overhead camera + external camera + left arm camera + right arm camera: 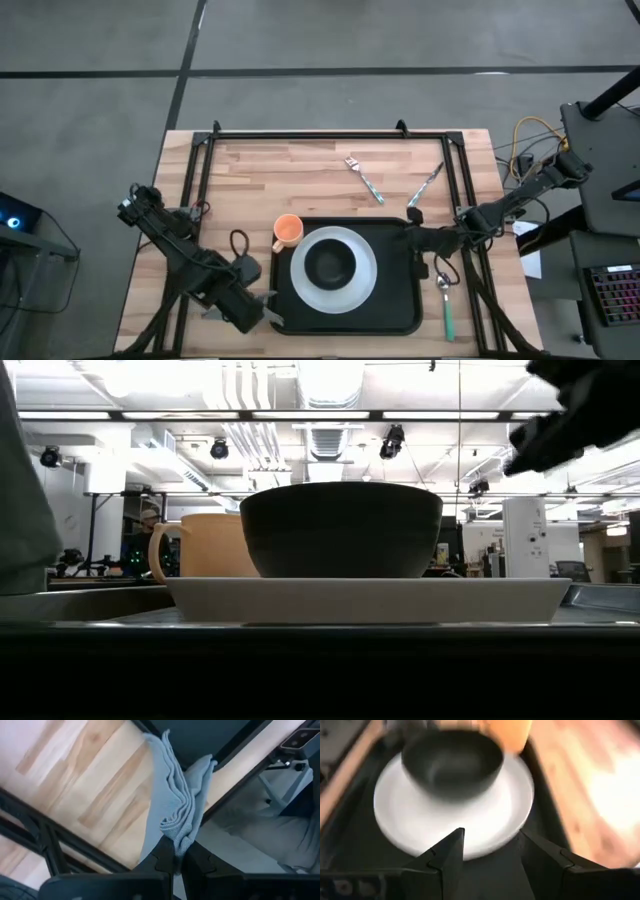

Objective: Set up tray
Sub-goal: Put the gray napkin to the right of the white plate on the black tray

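The black tray (400, 300) lies on the near middle of the table. On it sits a white plate (360, 290) carrying a round black bowl (331, 262). An orange cup (287, 231) stands at the tray's far-left corner. In the low view the bowl (340, 530) stands on the plate (370, 600), with the cup (200, 545) behind. My left gripper (266, 306) is at the tray's near-left corner, shut on a grey folded cloth (180, 805). My right gripper (415, 241) is open over the tray's far-right part, facing the plate (470, 827) and bowl (452, 762). My left gripper pinches the grey cloth by its bunched end (178, 845) between the two fingers (162, 862). Several folded layers are in the hold. The cloth reaches out beyond the fingertips in loose folds. I cannot tell whether its far end rests on anything.
A fork and a knife lie on the far part of the table. A spoon with a green handle (446, 305) lies right of the tray. A black frame (300, 135) runs along the table's edges. Cables (525, 140) lie beyond the right edge.
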